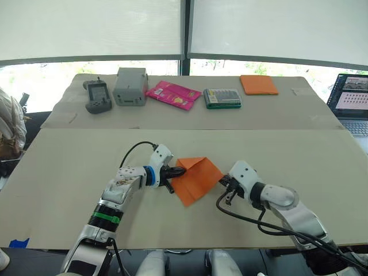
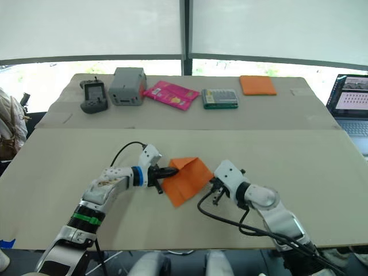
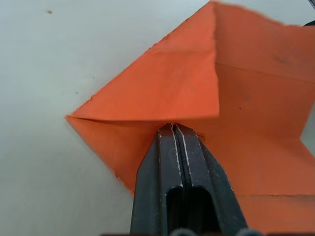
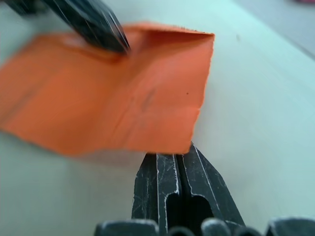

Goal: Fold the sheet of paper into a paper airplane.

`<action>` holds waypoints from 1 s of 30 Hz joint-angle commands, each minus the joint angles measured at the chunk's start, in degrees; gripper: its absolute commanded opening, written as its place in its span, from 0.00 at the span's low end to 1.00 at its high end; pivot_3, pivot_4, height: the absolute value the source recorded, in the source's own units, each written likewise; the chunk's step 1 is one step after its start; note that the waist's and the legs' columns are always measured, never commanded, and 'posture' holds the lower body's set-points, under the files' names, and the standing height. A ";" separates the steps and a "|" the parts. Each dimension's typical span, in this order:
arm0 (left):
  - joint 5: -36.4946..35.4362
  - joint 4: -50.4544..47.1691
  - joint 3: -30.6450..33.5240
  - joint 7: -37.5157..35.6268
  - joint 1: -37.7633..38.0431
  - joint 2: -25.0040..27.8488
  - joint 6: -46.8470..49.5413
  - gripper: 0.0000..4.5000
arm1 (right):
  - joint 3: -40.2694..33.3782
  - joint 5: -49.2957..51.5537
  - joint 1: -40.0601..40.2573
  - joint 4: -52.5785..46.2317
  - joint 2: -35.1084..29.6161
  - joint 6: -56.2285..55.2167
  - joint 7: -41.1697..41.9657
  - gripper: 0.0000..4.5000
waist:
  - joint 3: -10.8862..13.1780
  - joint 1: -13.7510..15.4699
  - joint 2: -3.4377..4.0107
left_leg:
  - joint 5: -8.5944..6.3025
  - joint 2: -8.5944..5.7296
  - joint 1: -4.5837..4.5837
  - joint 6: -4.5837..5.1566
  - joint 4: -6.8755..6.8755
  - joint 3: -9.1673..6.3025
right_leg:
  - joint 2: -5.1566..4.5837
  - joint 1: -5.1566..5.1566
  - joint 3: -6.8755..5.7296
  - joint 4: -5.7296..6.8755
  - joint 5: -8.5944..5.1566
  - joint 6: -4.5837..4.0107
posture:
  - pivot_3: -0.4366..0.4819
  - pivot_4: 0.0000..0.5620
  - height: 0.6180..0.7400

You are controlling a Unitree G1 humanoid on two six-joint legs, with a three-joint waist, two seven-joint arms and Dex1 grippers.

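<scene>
The orange sheet of paper (image 1: 198, 178) lies on the near table between my two grippers, with its far-left corner folded over into a triangular flap (image 3: 167, 83). My left gripper (image 1: 179, 171) is shut, its tips resting on the sheet right at the flap's edge. The left gripper's black fingers (image 3: 172, 167) lie pressed together. My right gripper (image 1: 223, 183) is also shut, its fingertips (image 4: 172, 162) touching the sheet's right edge, which lifts slightly off the table there. No shape of a paper airplane is in view.
On the far table stand a grey handheld device (image 1: 98, 95), a grey box (image 1: 130, 86), a pink packet (image 1: 173, 95), a green-edged case (image 1: 222, 98) and a thick orange pad (image 1: 259, 84). A laptop (image 1: 351, 102) sits at the right edge. A pale bag or jacket is at the left.
</scene>
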 commanded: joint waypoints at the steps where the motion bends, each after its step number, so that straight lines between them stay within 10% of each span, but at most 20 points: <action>1: 0.66 0.03 -0.59 0.15 0.37 -0.14 -0.32 0.01 | -0.52 1.05 -0.77 -0.24 0.78 -4.80 2.78 0.00 | 0.00 -0.01 0.00 | 0.00 0.00 0.00 0.00 0.00 0.00 | -0.01 0.01 0.00 0.00 0.00 0.00 | 0.48 0.27 1.00; 30: -2.69 -9.00 10.62 12.77 4.63 0.37 4.18 0.01 | 1.50 -0.60 -8.64 13.27 6.81 -9.41 9.52 0.00 | 0.02 -0.77 0.03 | 0.00 -0.01 -0.04 -0.01 -0.06 -0.05 | -0.06 -0.10 -0.01 0.05 0.02 -0.04 | 0.48 0.27 1.00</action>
